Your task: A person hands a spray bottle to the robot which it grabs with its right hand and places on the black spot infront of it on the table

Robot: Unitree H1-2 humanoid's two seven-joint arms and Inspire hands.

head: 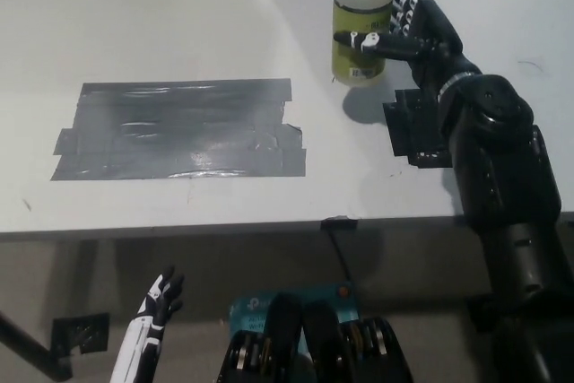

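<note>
The spray bottle [360,24] is translucent with a yellow-green label, and its top is cut off by the picture's upper edge. It stands right of centre on the white table [179,24]. My black right hand [408,29] is open around it: the thumb lies across the label and the fingers [405,2] stand at its right and far side. The dark taped spot [179,129] lies on the table to the left of the bottle, apart from it. My white left hand [158,304] hangs open below the table's front edge at lower left.
A small black patch [414,132] sits on the table under my right forearm. The table's front edge [269,226] runs across the middle of the picture. No person shows in the picture.
</note>
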